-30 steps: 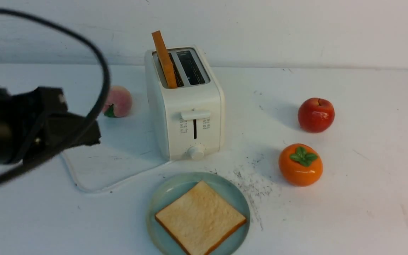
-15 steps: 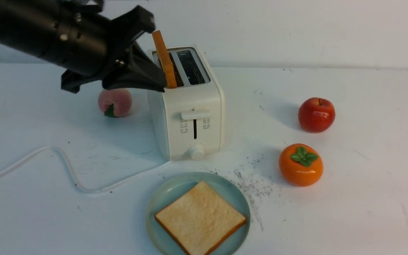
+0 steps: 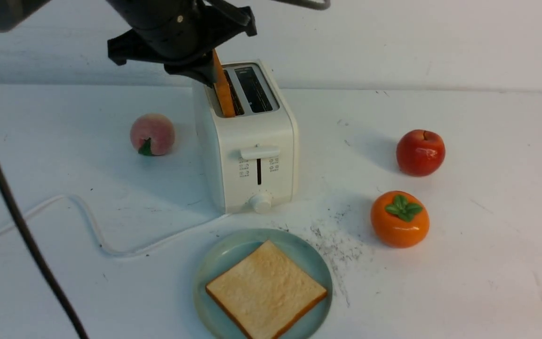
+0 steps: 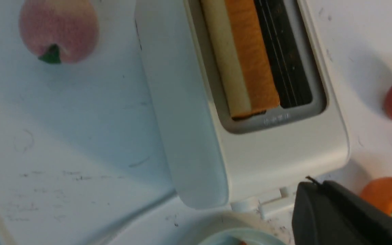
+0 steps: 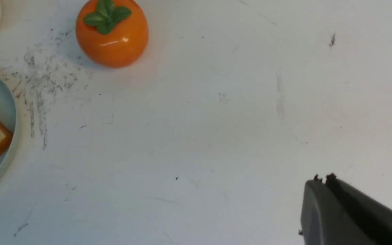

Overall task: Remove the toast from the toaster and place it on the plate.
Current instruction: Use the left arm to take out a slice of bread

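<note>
Item: toast. Upright in toaster, slot on my left side, top edge proud of slot.
Handling, judged: light, fairly stiff, crust crumbly. Pinch exposed top edge across its faces.
My left gripper: above toaster, jaws closed, empty.
My right gripper: closed, idle.
Plate: in front of toaster, one slice on it.

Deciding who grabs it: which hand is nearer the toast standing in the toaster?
Left. The left hand sits over the toaster, beside that toast; the right hand is off over the table, outside the front view.
</note>
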You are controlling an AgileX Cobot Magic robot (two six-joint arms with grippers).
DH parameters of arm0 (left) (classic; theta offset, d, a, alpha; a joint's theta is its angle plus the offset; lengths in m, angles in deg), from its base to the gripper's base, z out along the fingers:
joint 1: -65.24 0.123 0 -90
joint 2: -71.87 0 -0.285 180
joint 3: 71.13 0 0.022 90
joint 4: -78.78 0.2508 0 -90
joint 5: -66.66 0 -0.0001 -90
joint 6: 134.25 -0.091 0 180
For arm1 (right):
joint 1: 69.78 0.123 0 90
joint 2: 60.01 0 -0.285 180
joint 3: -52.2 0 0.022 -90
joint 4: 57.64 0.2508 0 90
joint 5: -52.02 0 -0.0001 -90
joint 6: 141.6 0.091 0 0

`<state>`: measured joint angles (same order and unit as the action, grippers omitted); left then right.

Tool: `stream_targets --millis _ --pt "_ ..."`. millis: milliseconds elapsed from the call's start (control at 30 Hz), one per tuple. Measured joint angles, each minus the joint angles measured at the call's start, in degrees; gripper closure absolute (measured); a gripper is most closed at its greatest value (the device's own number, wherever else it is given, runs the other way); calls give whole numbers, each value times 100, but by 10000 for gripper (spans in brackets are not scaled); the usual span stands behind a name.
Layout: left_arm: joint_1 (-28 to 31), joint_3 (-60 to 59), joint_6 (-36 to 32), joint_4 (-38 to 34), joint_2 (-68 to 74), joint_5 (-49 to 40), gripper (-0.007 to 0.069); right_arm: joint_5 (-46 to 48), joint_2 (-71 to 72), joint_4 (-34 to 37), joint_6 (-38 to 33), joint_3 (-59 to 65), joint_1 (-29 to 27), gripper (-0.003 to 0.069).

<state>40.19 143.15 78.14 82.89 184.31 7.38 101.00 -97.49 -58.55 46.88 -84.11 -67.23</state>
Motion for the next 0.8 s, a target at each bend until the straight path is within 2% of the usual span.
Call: stream_targets --millis 167,267,433,567,800 --pt "-97 196 -31 359 356 336 559 0 0 0 0 0 0 648" --pt "-97 207 -31 463 560 721 429 0 0 0 0 0 0 644" --pt "-97 214 -31 785 737 1107 270 -27 0 0 0 0 0 636" --pt "-97 214 -31 1161 804 1120 214 -54 0 0 0 0 0 632" --pt "-97 220 -31 1417 810 1124 200 -83 0 0 0 0 0 625"
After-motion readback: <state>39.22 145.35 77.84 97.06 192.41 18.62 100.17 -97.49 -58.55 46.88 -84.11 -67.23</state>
